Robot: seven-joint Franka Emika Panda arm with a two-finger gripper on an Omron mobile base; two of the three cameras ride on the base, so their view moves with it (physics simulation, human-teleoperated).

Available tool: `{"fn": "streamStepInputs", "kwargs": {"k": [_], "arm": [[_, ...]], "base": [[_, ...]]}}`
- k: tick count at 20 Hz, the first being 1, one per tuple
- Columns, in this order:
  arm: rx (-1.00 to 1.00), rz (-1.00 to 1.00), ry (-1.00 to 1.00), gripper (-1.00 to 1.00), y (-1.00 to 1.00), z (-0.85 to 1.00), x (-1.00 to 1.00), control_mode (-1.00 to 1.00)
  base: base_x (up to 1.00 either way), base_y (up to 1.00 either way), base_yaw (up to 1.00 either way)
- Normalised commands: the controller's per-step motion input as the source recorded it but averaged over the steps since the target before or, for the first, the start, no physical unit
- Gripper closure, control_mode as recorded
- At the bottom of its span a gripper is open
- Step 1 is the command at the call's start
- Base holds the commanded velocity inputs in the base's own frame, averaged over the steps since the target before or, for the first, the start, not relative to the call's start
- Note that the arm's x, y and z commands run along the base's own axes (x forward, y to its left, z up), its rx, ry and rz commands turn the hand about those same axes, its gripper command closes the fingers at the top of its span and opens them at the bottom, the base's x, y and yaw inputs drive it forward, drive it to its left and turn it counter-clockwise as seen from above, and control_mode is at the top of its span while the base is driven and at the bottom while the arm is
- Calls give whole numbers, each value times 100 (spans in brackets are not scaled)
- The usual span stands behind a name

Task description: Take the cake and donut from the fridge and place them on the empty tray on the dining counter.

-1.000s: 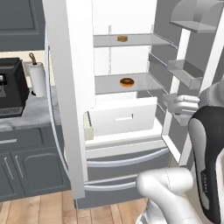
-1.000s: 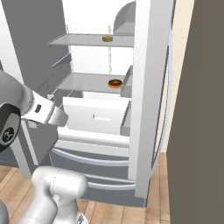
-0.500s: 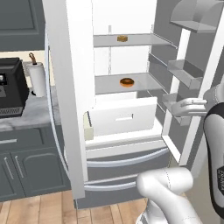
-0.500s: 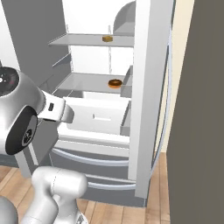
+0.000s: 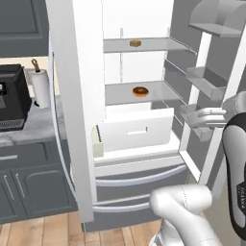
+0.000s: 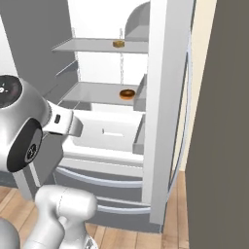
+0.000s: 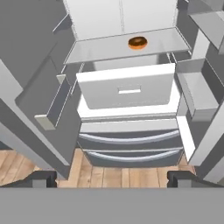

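The fridge (image 5: 77, 120) stands with both doors open, white inside. The small tan cake (image 5: 135, 43) (image 6: 117, 44) lies on the top shelf. One shelf below it sits the glazed donut (image 5: 140, 91) (image 6: 127, 94) (image 7: 137, 42), above a white drawer (image 7: 127, 89). My gripper (image 5: 192, 116) (image 6: 78, 127) (image 7: 113, 178) hangs in front of the fridge at about drawer height, short of the shelves and lower than the donut. Its fingertips (image 7: 41, 178) stand wide apart, open with nothing between them. The tray and the dining counter are out of view.
Door bins (image 5: 204, 81) jut from the right door close to my hand. The left door (image 7: 30, 109) stands out to the other side. A black coffee machine (image 5: 9, 98) and a paper towel roll (image 5: 41, 89) stand on the wall counter (image 5: 29, 132). A plain wall (image 6: 219, 146) rises on the right.
The arm's elbow has swung and the hand has edged slightly toward the fridge's inside. The gripper stayed open. Cake and donut have not moved.
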Motion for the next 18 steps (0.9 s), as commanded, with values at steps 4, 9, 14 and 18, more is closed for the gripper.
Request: {"fn": "streamStepInputs", "kwargs": {"k": [4, 9, 14, 18], "arm": [[0, 0, 0, -100, 0, 0, 0, 100], [0, 0, 0, -100, 0, 0, 0, 100], [0, 0, 0, -100, 0, 0, 0, 100], [0, 0, 0, -100, 0, 0, 0, 100]], "base": [[78, 0, 0], [100, 0, 0], [100, 0, 0], [100, 0, 0]]}}
